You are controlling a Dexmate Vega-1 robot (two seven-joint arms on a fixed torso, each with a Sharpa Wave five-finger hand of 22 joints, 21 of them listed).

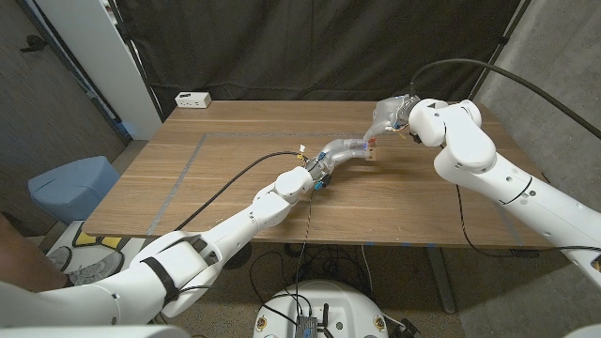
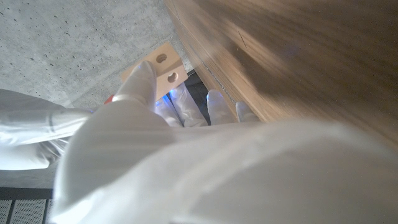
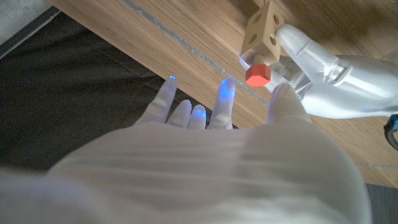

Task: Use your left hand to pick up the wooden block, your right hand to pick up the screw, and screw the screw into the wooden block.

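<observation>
Dark curtain backdrop, concrete floor, wooden table [image 1: 235,178] with grey tape lines; a white box [image 1: 192,99] sits at the far left corner.

The wooden block [image 3: 261,28] is held by the left hand [image 1: 343,152], lifted off the table right of centre, toward the far side. In the left wrist view the block [image 2: 163,68] is seen gripped between fingers, drilled holes facing out. The screw [image 3: 257,74], red-headed, is seen with its head a little off the block's lower face; it seems to be seated in a hole, shank partly showing, depth cannot be told.

The right hand [image 3: 205,134] is held just beside the block, fingers spread, nothing gripped. In the head view the right hand [image 1: 390,115] sits just beyond and to the right of the block, close but apparently not touching.

Key relation: from the right hand, the screw head lies just ahead of the fingertips, near the thumb side. The screw's axis is judged to run into the block face, roughly toward the right hand. The right hand is the nearer free hand.

Obstruction: left-hand fingers [image 3: 305,43] are wrapped close beside the screw head, so pinch room is tight. A black cable [image 1: 225,183] lies across the table, clear of the work.
</observation>
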